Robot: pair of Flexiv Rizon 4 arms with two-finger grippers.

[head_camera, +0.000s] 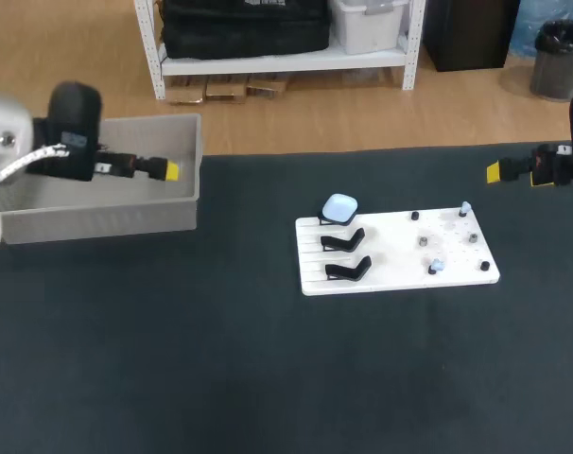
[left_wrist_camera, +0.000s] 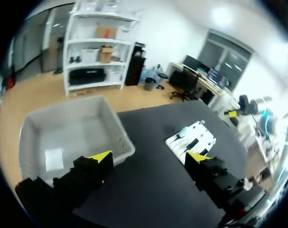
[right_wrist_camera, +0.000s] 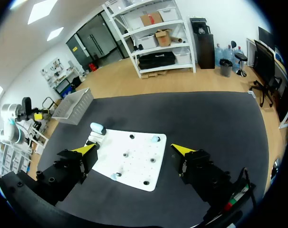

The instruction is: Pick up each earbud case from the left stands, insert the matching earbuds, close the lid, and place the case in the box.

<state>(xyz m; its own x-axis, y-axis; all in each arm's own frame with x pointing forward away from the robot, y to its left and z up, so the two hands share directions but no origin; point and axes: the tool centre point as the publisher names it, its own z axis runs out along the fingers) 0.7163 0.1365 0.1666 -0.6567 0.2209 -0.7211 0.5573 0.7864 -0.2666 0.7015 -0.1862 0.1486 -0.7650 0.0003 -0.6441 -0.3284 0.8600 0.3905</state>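
Observation:
A light-blue earbud case rests on the rearmost of three black stands at the left end of a white board. The other two stands are empty. Two pale-blue earbuds sit on pegs at the board's right. My left gripper hangs open over the grey box; its wrist view has the box under the open gripper and the case far ahead. My right gripper is open, off to the board's right; its wrist view looks down on board, case and earbuds.
A pale flat square thing lies on the box floor. Small dark pegs dot the board. Dark table mat spreads in front of the board and between board and box.

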